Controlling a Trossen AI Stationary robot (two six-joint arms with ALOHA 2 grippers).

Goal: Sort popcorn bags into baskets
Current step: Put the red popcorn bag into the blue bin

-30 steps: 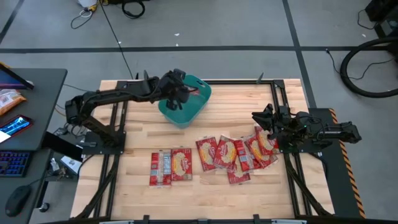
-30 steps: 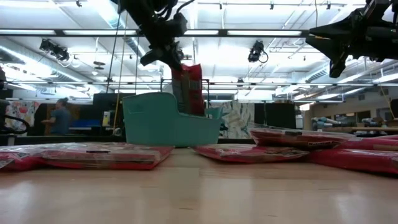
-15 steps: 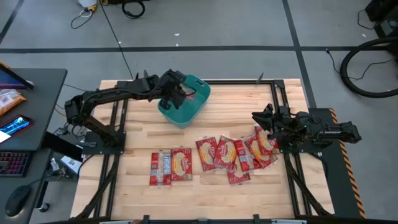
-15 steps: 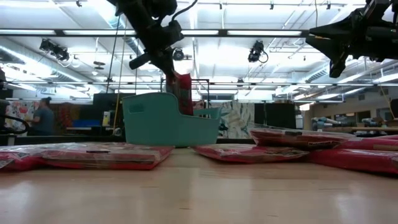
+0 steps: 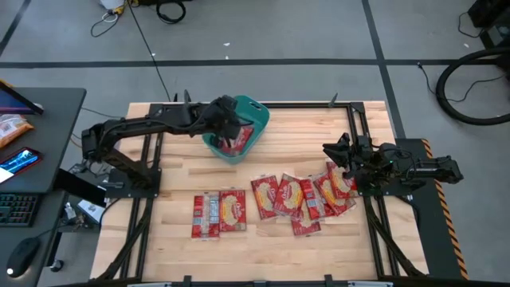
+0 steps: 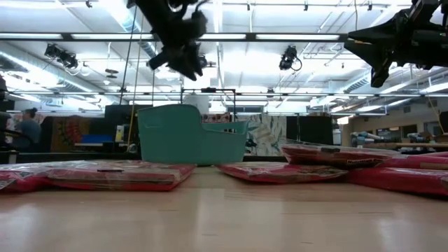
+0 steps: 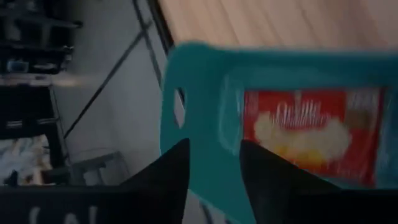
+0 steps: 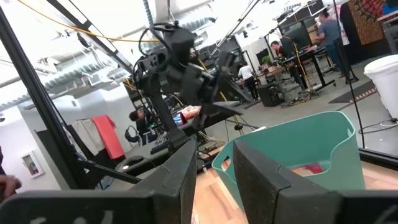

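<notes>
A pale wooden plank table [image 5: 263, 247] carries a teal plastic rectangular tub [image 5: 256, 118] near its far edge (one red packet lies inside). Flat red popcorn bags [image 5: 288, 197] lie overlapping toward the right, and two more [image 5: 217, 214] lie side by side nearer the left.

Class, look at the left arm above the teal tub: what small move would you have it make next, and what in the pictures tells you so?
Probably lift the left gripper clear of the teal tub and swing it toward the loose popcorn bags on the table. Its fingers stand open and empty over the tub, and one bag already lies inside, so that drop looks finished. The right gripper waits near the bags.
</notes>
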